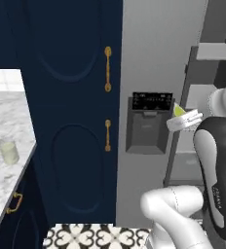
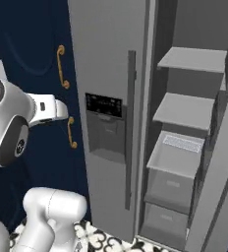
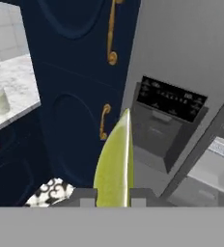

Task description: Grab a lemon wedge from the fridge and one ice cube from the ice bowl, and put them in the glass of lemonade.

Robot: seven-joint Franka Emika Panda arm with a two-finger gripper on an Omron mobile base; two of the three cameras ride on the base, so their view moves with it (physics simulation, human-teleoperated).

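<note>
- gripper (image 3: 112, 197) pinching lemon wedge (image 3: 115, 166), out in front of fridge (image 1: 154, 73)
- step: carrying wedge; glass of lemonade (image 1: 9, 151) far left on counter (image 1: 3, 121)
- next: swing left, release over glass; ice afterwards

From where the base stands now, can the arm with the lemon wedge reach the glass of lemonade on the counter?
Probably not yet. The tool holds the lemon wedge up by the fridge. The glass of lemonade stands far to the left on the marble counter, past the navy cabinet. Nothing blocks the way.
</note>
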